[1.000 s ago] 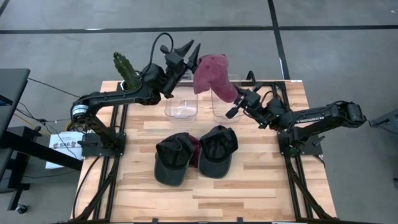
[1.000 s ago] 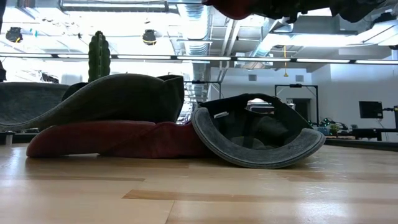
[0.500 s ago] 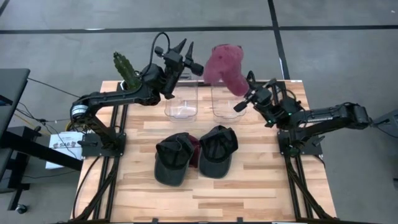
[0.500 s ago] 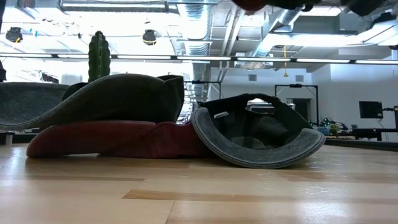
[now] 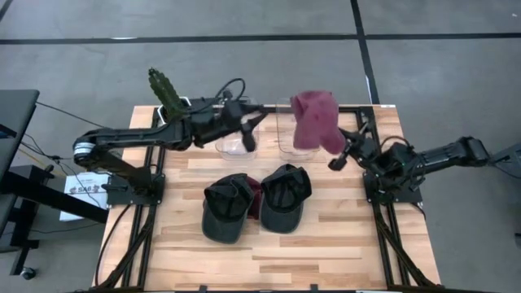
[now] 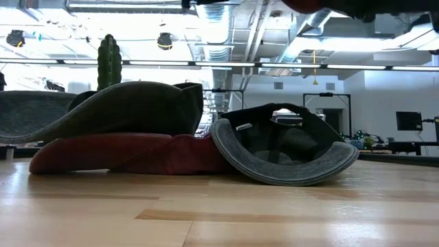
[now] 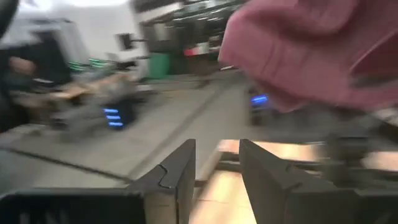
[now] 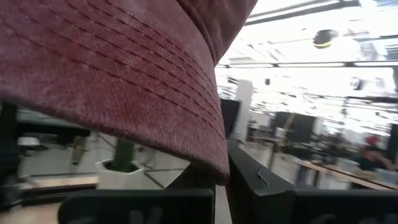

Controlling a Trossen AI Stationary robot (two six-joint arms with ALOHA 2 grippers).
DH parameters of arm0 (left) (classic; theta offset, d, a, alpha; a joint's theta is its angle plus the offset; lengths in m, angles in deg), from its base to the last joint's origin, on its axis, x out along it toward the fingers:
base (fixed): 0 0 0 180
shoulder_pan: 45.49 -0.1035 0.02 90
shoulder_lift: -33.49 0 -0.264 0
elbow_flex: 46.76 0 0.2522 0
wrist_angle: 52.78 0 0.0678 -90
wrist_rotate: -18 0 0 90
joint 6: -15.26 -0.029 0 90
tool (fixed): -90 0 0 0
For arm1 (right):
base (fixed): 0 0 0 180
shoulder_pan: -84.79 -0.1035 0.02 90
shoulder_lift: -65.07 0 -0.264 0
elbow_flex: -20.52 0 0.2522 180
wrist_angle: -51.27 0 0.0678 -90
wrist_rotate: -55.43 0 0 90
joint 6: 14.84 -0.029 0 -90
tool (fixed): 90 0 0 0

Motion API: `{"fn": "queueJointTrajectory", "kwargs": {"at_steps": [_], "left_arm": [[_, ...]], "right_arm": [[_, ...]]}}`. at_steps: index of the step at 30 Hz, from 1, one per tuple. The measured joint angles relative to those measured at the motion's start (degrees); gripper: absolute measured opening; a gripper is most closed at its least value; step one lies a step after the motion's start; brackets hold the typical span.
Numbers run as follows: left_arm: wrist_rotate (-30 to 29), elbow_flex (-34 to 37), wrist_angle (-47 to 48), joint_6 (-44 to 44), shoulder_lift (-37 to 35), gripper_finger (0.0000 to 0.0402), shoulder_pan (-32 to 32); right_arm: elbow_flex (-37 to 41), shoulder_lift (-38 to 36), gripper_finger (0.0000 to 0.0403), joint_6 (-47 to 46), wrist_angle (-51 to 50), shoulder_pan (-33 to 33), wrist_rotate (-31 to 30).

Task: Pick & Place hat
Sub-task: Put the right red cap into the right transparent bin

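Two dark arms work over a wooden tabletop (image 5: 326, 244). The right end effector (image 5: 336, 155) is clamped on a maroon hat (image 5: 315, 120), held in the air above the clear bins (image 5: 238, 138) at the far edge. The left end effector (image 5: 248, 130) hangs nearby w/ fingers (image 7: 177, 180) partly apart, holding nothing. Two dark caps (image 5: 256, 199) lie mid-tabletop — a second red hat (image 6: 130, 152) sits under them.

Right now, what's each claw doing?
Left claw: open, holding nothing, above the clear bins.
Right claw: closed on the maroon hat, lifted off the table.
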Motion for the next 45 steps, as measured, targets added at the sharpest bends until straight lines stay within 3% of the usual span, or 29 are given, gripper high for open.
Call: {"fn": "queueJointTrajectory", "kwargs": {"at_steps": [3,6,14,21,32,45], "left_arm": [[6.5,6.8,-3.9,5.7,-4.2,0.0122,-0.4],[9.4,14.6,-9.4,9.2,-8.2,0.0122,0.1],[9.5,34.4,-24.1,17.1,-14.3,0.0122,2.5],[9.5,44.8,-34.6,21.9,-14.3,0.0122,6.6],[9.4,47.1,-42.7,21.1,-14.1,0.0122,14.1],[8.1,47.2,-42.9,20.6,-10.3,0.0122,15.9]], "right_arm": [[5.3,-0.7,0.0001,0.0,6.0,-2.6,0.5],[9.5,0.0,0.0001,-0.2,12.2,-4.3,0.6],[14.4,1.7,0.0001,-5.5,7.4,-7.9,0.8],[16.7,6.2,0.0001,-10.6,5.4,-10.8,0.3],[16.7,20.0,0.0001,-19.1,7.3,-9.3,0.1],[13.9,38.1,0.0001,-17.1,12.4,-10.5,0.5]]}}
